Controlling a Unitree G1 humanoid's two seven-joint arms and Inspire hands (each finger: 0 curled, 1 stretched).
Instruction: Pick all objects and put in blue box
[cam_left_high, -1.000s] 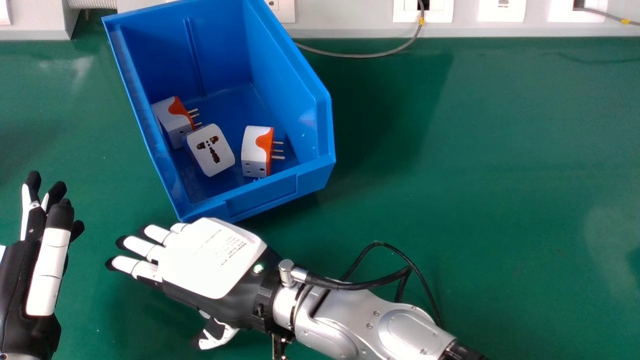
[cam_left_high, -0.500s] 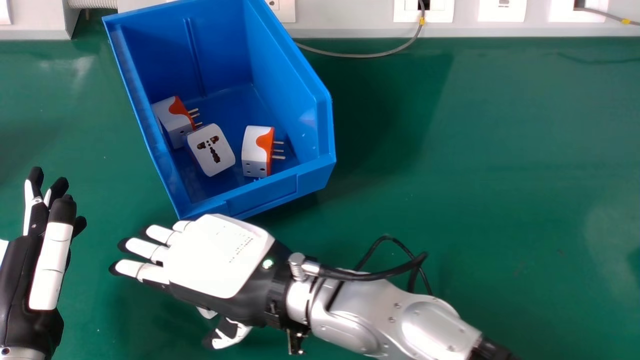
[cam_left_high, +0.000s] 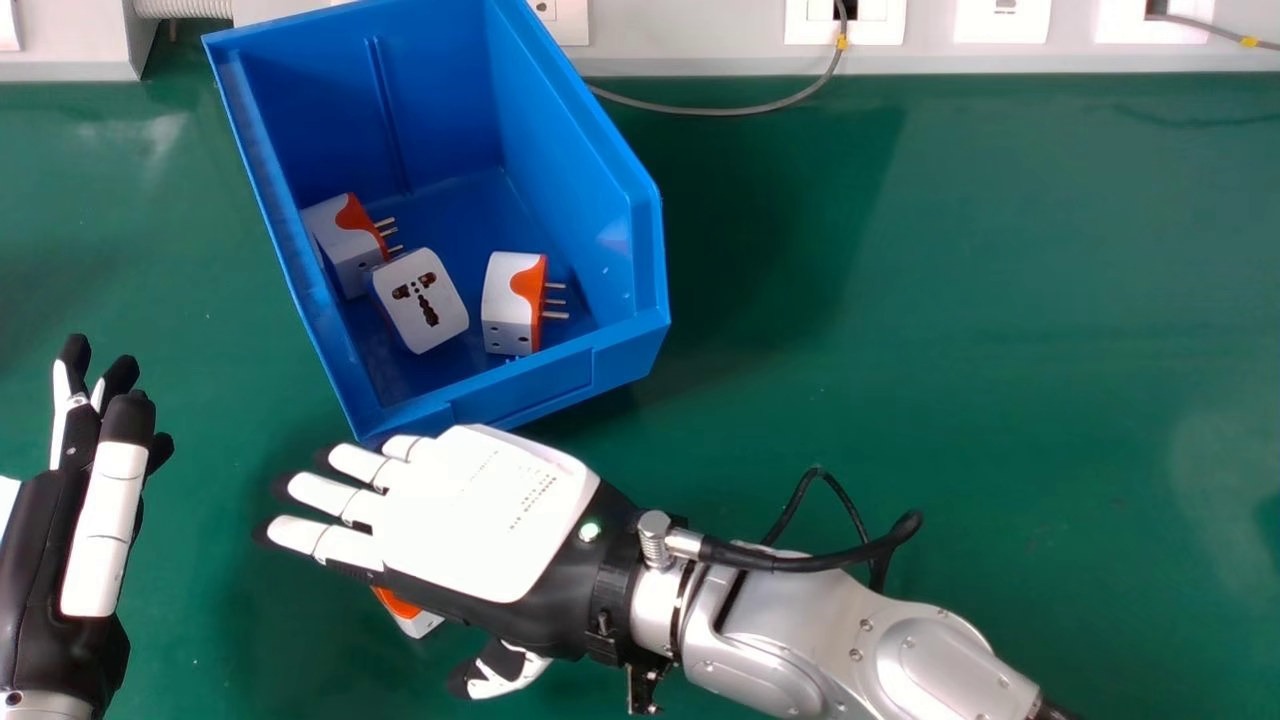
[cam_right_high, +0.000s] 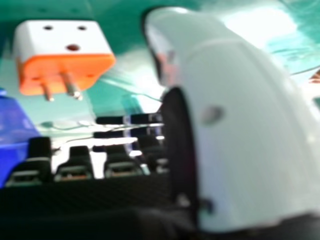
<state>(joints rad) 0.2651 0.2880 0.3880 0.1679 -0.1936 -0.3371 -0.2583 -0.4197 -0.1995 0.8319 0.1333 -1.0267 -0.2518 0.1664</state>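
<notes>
Fingers: those of the right hand (cam_left_high: 490, 520) were straight and slightly spread, pinching nothing, with the thumb (cam_left_high: 505, 668) held apart from them.
Loose adapter: it (cam_left_high: 410, 612) lay on the bench (cam_left_high: 950, 400), partly hidden under the right hand, showing past the edge on the thumb's side, between fingers and thumb.
Adapter's lie: its orange pin side faced the fingers, its white body away from them; too much was covered in the head view to tell its long axis.
Nearer hand: the right, clearly; the left hand (cam_left_high: 100, 530) was well apart at the head view's left edge, its fingers straight.
Coming move: it seemed to call for lowering the right hand and closing thumb and fingers across the white body, clear of the pins.
Blue box: it (cam_left_high: 520, 400) stood just beyond the right hand.
Count: one loose adapter; three boxed adapters (cam_left_high: 345, 243) (cam_left_high: 420, 300) (cam_left_high: 510, 303); one box; two hands.
</notes>
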